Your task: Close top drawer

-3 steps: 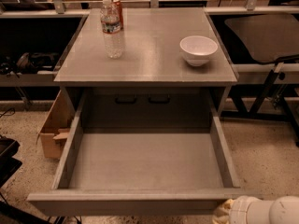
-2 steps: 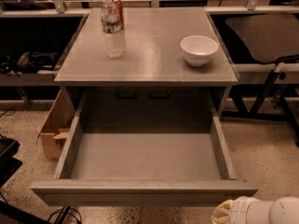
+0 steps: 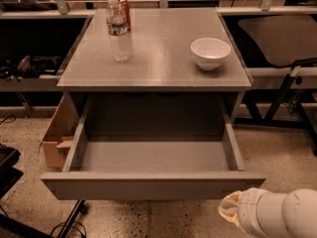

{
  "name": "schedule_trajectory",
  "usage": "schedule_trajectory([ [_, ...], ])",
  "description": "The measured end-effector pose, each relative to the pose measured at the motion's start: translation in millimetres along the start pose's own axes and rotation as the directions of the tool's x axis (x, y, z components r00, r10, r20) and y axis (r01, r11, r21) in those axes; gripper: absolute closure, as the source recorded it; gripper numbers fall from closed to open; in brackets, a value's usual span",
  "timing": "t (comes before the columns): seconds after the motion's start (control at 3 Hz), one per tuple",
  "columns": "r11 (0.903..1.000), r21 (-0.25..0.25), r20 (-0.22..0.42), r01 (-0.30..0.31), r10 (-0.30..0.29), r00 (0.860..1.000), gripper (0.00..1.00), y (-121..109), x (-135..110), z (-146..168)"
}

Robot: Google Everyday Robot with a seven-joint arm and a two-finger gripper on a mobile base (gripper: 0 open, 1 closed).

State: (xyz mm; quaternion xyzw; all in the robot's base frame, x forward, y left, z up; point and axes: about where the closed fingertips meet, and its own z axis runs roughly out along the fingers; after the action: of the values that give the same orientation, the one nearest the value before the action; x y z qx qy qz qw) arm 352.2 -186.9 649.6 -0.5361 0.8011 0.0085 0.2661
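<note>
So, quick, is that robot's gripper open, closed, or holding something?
Gripper: bottom right, just in front of the pulled-out top drawer; open or closed cannot be told, but it holds nothing.

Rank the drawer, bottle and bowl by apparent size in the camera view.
1. Drawer, open and nearest the camera: largest by far.
2. Bottle and bowl: alike; bottle taller, bowl wider, so unranked.
The hand is at lower right, near the drawer's front.

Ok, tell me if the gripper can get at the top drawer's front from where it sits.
Probably yes: the gripper sits low right, just below the front right end of the open top drawer, and nothing stands between them.
</note>
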Motion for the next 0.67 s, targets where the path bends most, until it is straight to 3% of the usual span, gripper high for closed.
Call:
schedule_trajectory([
  [0.67, 0.9979, 0.018, 0.078, 0.063, -0.064, 0.995, 1.0, -36.8, -5.9, 45.2],
])
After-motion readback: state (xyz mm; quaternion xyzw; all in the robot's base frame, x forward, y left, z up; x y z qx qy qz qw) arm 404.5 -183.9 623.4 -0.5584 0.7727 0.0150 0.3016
